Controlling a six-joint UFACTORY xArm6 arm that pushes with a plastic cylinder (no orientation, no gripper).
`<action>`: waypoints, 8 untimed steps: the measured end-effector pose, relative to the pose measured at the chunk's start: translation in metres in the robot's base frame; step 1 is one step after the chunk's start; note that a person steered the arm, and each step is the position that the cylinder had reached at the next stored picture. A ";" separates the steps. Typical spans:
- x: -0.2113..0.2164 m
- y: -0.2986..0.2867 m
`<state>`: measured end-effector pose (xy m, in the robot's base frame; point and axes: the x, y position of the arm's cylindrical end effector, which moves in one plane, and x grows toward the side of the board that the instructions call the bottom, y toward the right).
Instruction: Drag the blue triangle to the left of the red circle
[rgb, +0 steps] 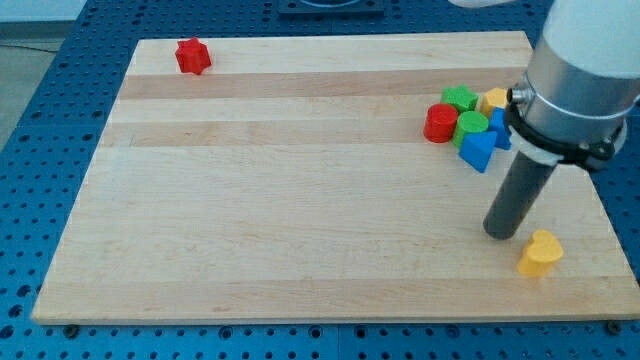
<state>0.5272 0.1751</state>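
Observation:
The blue triangle (478, 151) lies in a cluster of blocks at the view's right, just below and right of the red circle (440, 123). My tip (501, 231) rests on the board below the cluster, a short way under the blue triangle and apart from it. A yellow heart (541, 253) lies just right of and below the tip. In the cluster are also a green block (460, 98), a second green block (472, 124), a yellow block (494, 100) and another blue block (499, 128), partly hidden by the arm.
A red star-like block (192, 56) lies alone at the view's top left. The wooden board (300, 200) sits on a blue perforated table. The arm's grey body (580, 70) covers the view's top right corner.

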 end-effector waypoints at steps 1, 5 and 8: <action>-0.036 0.002; -0.084 0.024; -0.090 -0.021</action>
<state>0.4372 0.1539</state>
